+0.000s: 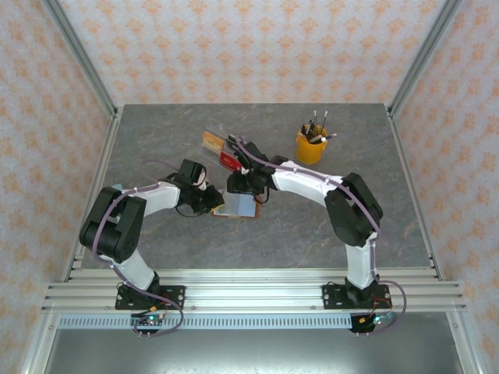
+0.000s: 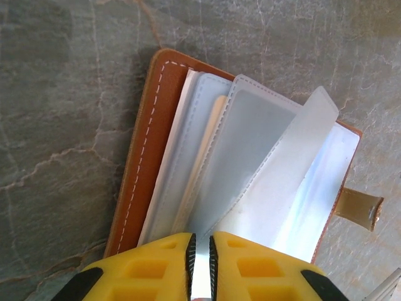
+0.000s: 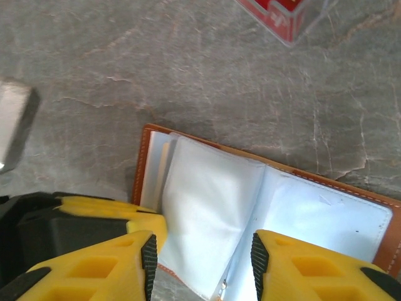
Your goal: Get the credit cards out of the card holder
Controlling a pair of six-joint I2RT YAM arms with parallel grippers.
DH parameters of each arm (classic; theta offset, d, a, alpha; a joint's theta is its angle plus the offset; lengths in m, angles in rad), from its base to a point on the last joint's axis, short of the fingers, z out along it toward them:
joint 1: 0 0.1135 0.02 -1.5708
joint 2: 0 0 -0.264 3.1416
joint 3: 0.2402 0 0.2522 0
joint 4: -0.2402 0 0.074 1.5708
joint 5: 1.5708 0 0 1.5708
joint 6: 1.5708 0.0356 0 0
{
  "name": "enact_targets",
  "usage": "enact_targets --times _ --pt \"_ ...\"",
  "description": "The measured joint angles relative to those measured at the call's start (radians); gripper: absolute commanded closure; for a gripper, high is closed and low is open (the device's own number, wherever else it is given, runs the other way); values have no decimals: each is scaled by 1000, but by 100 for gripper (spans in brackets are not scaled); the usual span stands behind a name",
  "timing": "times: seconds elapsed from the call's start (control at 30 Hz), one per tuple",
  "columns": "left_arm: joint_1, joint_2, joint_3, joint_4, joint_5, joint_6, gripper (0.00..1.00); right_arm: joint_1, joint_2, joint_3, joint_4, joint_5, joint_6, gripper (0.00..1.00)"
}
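Observation:
The card holder (image 2: 147,157) is a reddish-brown leather wallet lying open on the grey table, with its pale clear sleeves (image 2: 257,144) fanned up. My left gripper (image 2: 200,241) is at its near edge, jaws almost together, and the edge of a pale sleeve runs between the pads. My right gripper (image 3: 202,266) hovers open over the open pages (image 3: 213,207), with one finger (image 3: 125,263) near the spine and the other by their left edge. The credit cards are hidden; just a cream edge (image 2: 216,119) peeks between sleeves. From above, both grippers (image 1: 214,201) (image 1: 243,185) meet at the card holder (image 1: 238,206).
A clear acrylic stand (image 1: 222,146) holding a red card (image 3: 276,15) sits just behind the wallet. A yellow cup of pens (image 1: 312,145) stands at the back right. The wallet's tan strap tab (image 2: 358,210) sticks out at one side.

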Motion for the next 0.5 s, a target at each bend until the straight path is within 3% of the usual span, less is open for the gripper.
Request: enact_targets --times 0.27,0.5 --pt "0 0 0 0 3 0 82 0 141 98 -80 14 38 55" --pt "0 1 0 1 3 -1 81 3 159 125 -124 46 40 65"
